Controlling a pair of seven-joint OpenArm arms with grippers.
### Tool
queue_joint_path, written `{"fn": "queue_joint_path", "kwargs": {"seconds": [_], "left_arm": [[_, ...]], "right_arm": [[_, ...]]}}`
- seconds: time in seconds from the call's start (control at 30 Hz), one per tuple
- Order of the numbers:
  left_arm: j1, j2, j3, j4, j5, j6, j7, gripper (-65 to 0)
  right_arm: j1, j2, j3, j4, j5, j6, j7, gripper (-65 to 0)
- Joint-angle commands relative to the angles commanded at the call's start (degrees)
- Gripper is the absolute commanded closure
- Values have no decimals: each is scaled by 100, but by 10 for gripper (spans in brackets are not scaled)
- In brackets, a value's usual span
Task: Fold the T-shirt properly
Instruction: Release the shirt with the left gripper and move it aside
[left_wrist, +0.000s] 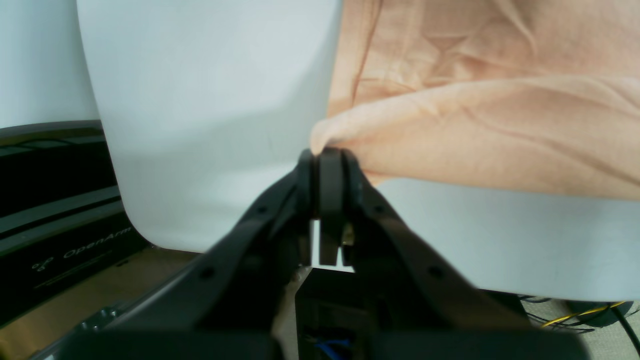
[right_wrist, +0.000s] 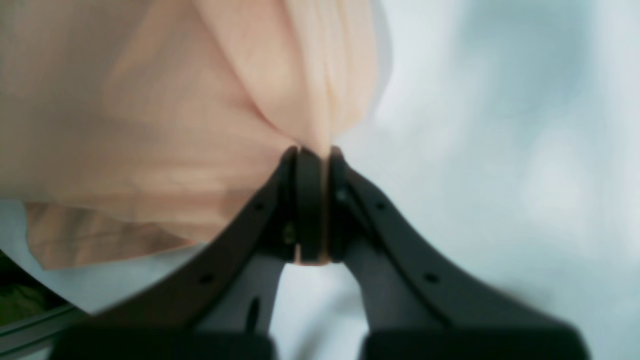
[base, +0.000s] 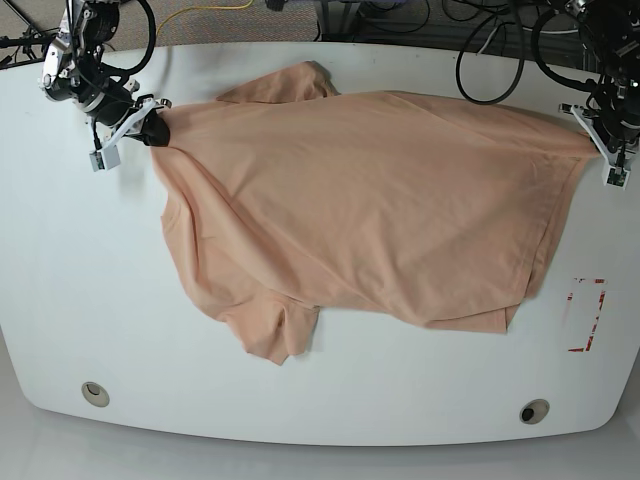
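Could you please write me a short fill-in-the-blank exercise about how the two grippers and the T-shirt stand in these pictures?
1. Both grippers are shut on the ____.
2. The left gripper pinches a ____-coloured fold of cloth.
3. In the base view, the right gripper holds the T-shirt at that view's ____ side.
4. The T-shirt lies on a ____ table.

Missing words: T-shirt; peach; left; white
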Motion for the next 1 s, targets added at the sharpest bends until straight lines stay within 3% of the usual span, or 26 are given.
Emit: {"fn": "queue_joint_path", "kwargs": {"seconds": [0.1, 0.3, 0.37, 0.73, 0.87, 1.0], "left_arm": [[0, -9, 9, 0, -9, 0, 132, -46], [0, -9, -26, 0, -44, 0, 747, -343], [0, -9, -44, 0, -44, 0, 905, -396], [-457, 35, -642, -88, -44, 0, 1160, -386], [-879, 26, -967, -747, -88, 0, 1160, -386], [-1257, -62, -1248, -1591, -589, 0, 1160, -386]], "right_arm": [[0, 0, -9, 0, 0, 0, 0, 0], [44, 0, -9, 0, 9, 0, 0, 0], [70, 0, -9, 0, 9, 0, 0, 0], [88, -9, -9, 0, 9, 0, -9, 0], [88, -9, 0, 0, 18, 0, -9, 0], [88, -9, 0, 0, 18, 0, -9, 0]]}}
